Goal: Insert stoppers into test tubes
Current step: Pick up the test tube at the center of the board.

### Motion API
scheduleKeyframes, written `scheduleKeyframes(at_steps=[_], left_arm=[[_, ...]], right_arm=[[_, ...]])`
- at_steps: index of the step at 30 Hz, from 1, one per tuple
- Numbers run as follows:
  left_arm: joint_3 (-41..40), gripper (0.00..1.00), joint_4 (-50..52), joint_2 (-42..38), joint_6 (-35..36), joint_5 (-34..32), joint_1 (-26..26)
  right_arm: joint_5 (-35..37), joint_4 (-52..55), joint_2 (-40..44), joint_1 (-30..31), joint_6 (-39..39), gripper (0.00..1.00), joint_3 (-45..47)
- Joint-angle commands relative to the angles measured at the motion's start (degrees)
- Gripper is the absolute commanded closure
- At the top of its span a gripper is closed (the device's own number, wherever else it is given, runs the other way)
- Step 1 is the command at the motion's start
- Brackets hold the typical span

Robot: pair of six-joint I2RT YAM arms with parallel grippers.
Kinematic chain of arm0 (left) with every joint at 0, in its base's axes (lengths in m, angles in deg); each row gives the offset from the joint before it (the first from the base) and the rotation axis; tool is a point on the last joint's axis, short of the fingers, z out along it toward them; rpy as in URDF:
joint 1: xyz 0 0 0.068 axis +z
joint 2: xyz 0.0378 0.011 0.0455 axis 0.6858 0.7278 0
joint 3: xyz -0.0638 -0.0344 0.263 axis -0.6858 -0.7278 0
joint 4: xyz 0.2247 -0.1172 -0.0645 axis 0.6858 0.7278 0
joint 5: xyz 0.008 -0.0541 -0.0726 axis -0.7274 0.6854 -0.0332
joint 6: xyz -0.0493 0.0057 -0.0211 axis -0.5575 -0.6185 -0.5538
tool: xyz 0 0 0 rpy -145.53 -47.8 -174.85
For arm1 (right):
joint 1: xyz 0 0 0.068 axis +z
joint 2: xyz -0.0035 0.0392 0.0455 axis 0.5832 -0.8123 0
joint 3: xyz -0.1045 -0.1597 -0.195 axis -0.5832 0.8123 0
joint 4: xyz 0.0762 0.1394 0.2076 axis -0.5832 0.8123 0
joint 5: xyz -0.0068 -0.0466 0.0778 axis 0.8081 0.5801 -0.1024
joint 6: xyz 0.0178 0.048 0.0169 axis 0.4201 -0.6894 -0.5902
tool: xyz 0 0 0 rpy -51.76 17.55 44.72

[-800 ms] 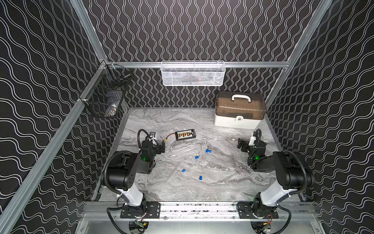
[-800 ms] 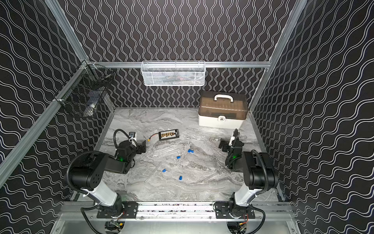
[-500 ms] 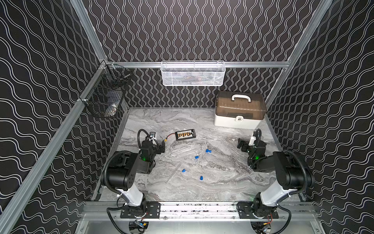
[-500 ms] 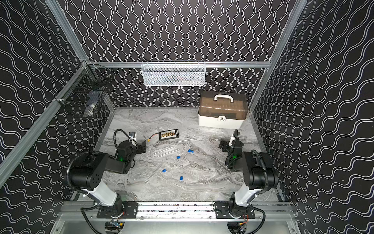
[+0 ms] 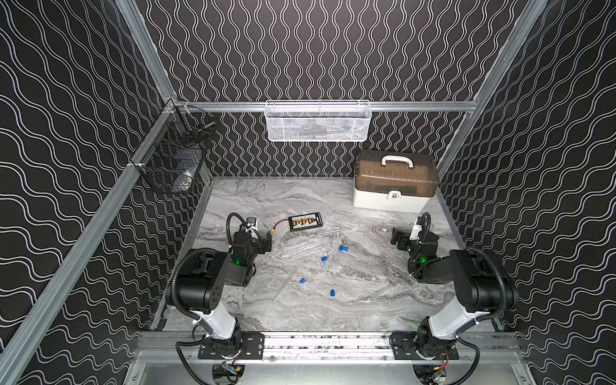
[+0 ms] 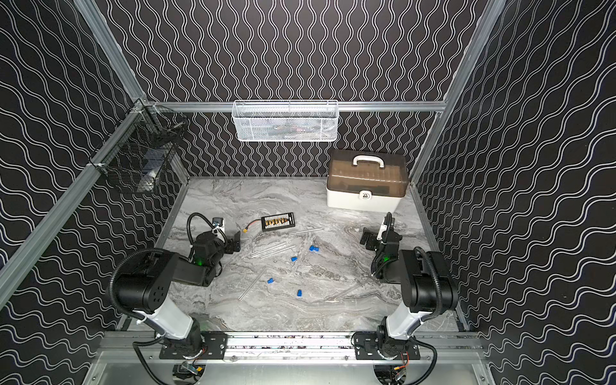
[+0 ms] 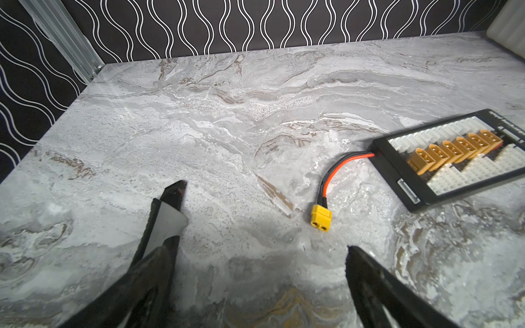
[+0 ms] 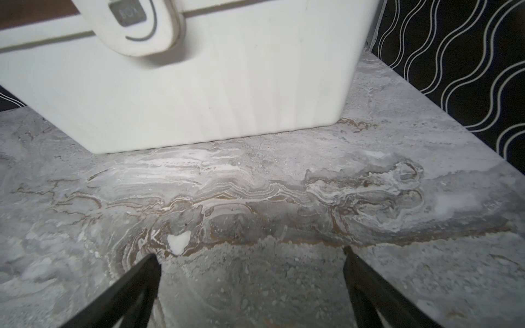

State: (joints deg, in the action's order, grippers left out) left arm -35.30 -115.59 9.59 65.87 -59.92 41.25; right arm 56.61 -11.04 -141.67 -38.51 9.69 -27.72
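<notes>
Left claw (image 5: 266,244) and right claw (image 5: 401,239): both spread wide, empty; tubes (image 5: 301,250) lie near left claw, stoppers (image 5: 324,258) loose on bench (image 5: 283,196) between claws; advised: grip tube mid-length against rolling, stopper by cap, stem foremost.

Light: overhead, even; marble tabletop (image 5: 300,200) bright, walls (image 5: 66,100) dark
Shadows: soft, dim patches on the tabletop in wrist views
Blur: white box (image 8: 199,85) out of focus
Distortion: wrist-view edges bowed
</notes>
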Motion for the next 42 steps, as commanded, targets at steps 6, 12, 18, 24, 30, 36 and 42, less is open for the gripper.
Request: scheduleKeyframes(at_steps=[6,12,18,24,30,36,42], left_arm=[[0.83,0.01,10.16,-13.65,-0.92,-1.87,0.02],[18.83,0.01,47.55,-17.44,-2.92,-1.0,0.02],[27.23,0.01,63.78,-17.1,-5.79,12.01,-0.07],[34.64,0.05,83.21,-16.06,-5.38,17.97,-3.27],[37.51,0.13,97.72,-17.99,-4.8,10.42,-14.46],[37.37,0.21,103.87,-20.87,-7.29,3.27,-24.69],[44.52,0.29,112.59,-14.89,-14.51,-1.44,-29.78]], right_arm=[[5.31,6.35,16.52,-0.07,-3.65,0.01,2.71],[13.78,39.63,21.41,-0.3,-22.1,0.01,-10.59],[-0.29,59.49,20.18,-0.42,-20.34,0.01,-22.87],[-4.87,66.9,23.13,-0.27,-23.09,0.01,-25.02],[-4.53,76.17,23.55,-0.25,-24.82,0.01,-28.02],[-3.75,76.97,24.97,-0.25,-26.48,0.01,-28.16],[-3.8,78.19,25.02,-0.25,-25.99,0.0,-28.6]])
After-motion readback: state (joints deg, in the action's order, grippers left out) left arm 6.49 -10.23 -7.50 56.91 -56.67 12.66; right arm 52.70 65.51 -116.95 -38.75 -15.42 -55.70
